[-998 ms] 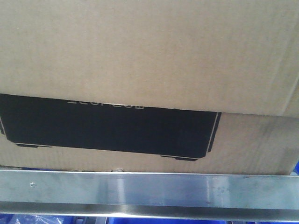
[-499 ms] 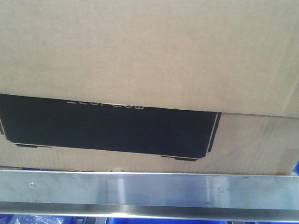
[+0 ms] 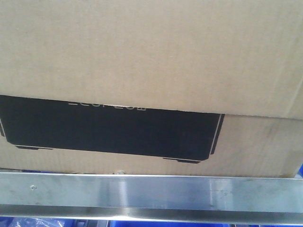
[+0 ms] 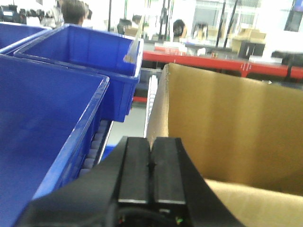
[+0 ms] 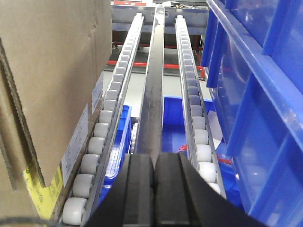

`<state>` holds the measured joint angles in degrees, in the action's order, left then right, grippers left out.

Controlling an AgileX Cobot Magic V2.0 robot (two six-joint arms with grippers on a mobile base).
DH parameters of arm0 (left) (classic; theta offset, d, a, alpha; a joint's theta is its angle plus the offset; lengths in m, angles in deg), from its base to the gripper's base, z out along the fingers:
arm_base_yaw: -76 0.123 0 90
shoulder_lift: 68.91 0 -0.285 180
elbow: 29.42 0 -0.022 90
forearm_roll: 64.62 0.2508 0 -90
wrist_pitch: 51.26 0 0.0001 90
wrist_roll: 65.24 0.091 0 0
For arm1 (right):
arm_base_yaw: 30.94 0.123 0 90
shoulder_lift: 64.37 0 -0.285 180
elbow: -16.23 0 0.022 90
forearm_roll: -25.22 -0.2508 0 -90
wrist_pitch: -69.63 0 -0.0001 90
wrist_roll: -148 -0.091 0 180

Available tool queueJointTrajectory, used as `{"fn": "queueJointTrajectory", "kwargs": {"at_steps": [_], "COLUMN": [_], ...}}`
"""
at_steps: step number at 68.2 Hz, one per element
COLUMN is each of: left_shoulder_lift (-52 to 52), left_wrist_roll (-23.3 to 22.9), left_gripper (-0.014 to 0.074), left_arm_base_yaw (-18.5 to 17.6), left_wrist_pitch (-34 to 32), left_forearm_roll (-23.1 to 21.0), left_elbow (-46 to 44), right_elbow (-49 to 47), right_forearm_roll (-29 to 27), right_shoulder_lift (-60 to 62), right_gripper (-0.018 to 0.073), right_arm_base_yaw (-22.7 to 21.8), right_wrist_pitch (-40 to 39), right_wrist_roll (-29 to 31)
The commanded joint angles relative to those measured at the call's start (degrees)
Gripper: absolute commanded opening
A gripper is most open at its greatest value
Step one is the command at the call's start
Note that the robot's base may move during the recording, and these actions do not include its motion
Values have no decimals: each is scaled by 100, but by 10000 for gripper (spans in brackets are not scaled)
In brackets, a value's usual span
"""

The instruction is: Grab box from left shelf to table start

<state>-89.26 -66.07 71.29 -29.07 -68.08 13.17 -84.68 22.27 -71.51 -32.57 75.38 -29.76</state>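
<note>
The box [image 3: 151,52] fills the front view: brown cardboard with a black printed rectangle, a plain cardboard layer overlapping its top. It rests behind the left shelf's brushed-steel rail [image 3: 151,191]. In the left wrist view my left gripper [image 4: 151,139] is shut and empty, its tips just short of the box's open-top left wall [image 4: 227,127]. In the right wrist view my right gripper [image 5: 154,156] is shut and empty, with the box's side [image 5: 52,71] to its left.
Blue bins [image 4: 47,123] stand close on the left of the left gripper. Large blue bins [image 5: 255,109] stand to the right of the right gripper. White roller tracks [image 5: 106,123] run ahead under it, with blue crates [image 5: 175,127] below. Blue items [image 3: 142,223] show under the rail.
</note>
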Motion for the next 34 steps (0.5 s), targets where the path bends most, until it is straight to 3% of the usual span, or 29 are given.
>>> {"fn": "queueJointTrajectory", "kwargs": {"at_steps": [1,22,34], "left_shoulder_lift": [-326,-799,-881], "left_wrist_roll": [241,493,493], "left_gripper": [-96,-87,-66], "left_arm_base_yaw": [1,1,1], "left_wrist_pitch": [-176,584,600], "left_forearm_roll": [-24,-38,-294], "left_elbow": [-438,-976,-1017], "right_elbow": [10,10,10], "right_forearm_roll": [9,9,9], "right_shoulder_lift": [52,52,52], "right_gripper": [52,52,52], "right_arm_base_yaw": [-21,-21,-21], "right_wrist_pitch": [-541,-541,-541], "right_wrist_roll": [33,33,33]}}
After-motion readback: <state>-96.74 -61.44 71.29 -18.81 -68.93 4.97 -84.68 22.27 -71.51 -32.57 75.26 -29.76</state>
